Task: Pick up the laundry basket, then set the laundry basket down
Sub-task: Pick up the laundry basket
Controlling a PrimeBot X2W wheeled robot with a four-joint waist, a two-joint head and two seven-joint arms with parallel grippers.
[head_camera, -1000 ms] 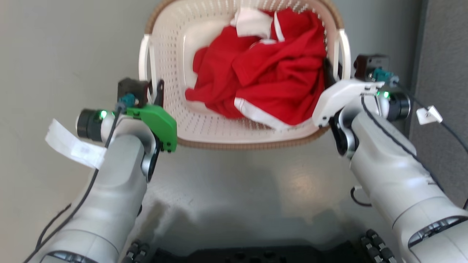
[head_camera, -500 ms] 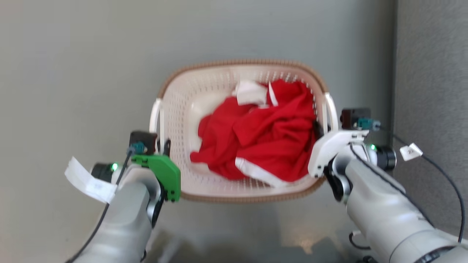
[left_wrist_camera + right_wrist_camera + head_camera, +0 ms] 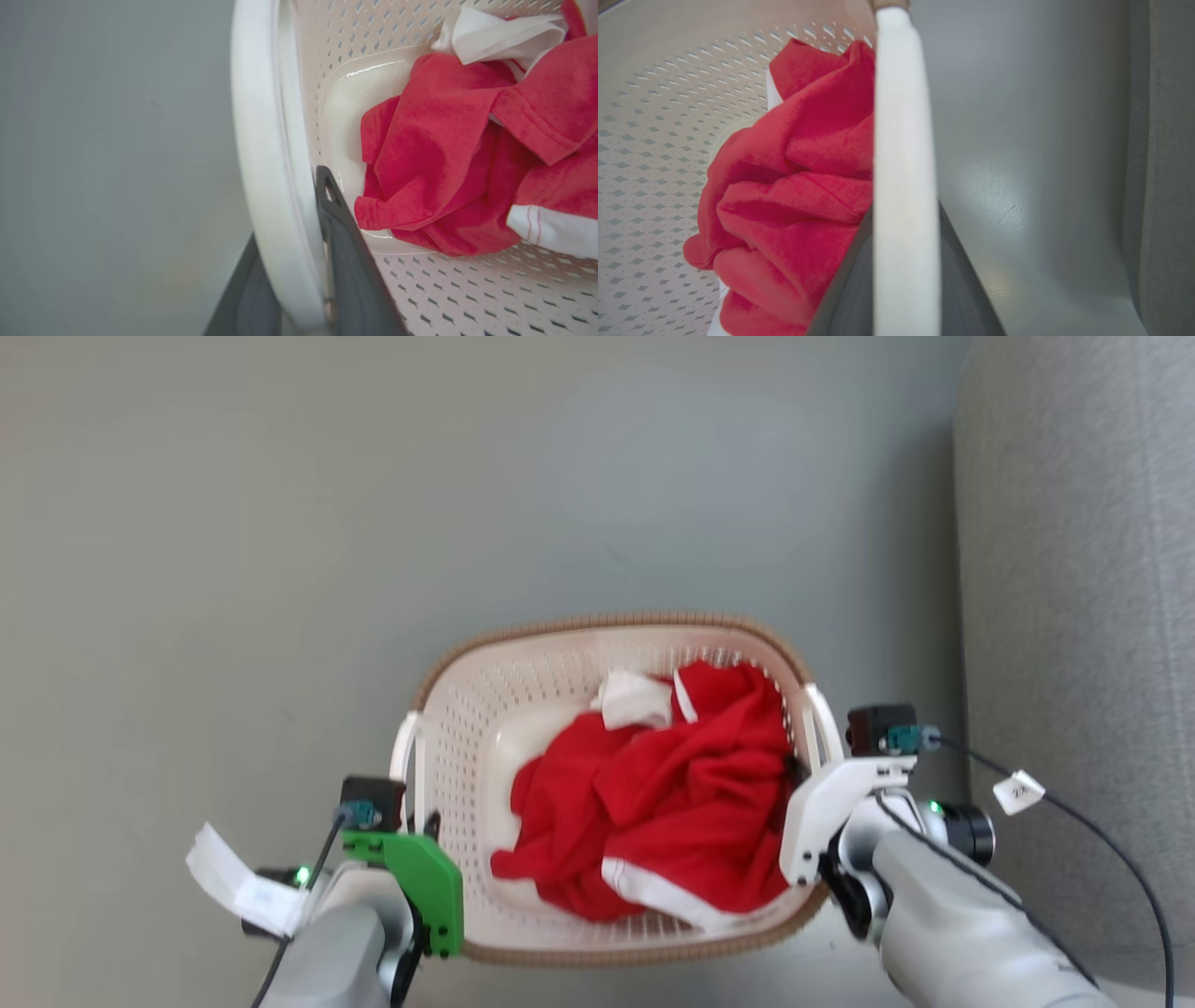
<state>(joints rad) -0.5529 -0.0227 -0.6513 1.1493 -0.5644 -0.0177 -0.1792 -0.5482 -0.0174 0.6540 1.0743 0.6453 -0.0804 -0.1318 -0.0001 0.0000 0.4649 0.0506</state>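
Observation:
The laundry basket [image 3: 471, 728] is cream-white and perforated, with a brown woven-look rim, and holds a red-and-white garment [image 3: 672, 803]. My left gripper [image 3: 418, 817] is shut on the basket's left white handle [image 3: 406, 756]. In the left wrist view the handle [image 3: 266, 186] runs between the dark fingers [image 3: 345, 261] of that gripper [image 3: 289, 205], beside the garment [image 3: 434, 154]. My right gripper [image 3: 808, 775] is shut on the right handle [image 3: 822, 728]. The right wrist view has that handle [image 3: 901, 140] clamped in the gripper [image 3: 903, 219], fingers [image 3: 966, 289] on both sides, garment [image 3: 794, 196] to the left.
Grey floor [image 3: 280, 523] spreads to the left of the basket and beyond it. A grey fabric-covered surface [image 3: 1074, 616] runs along the right side, close to my right arm. A black cable with a white tag [image 3: 1018, 791] hangs off the right wrist.
The whole head view has shifted: the basket now sits lower and smaller in the picture, and the robot's base has left the view. Both grippers stay on the handles.

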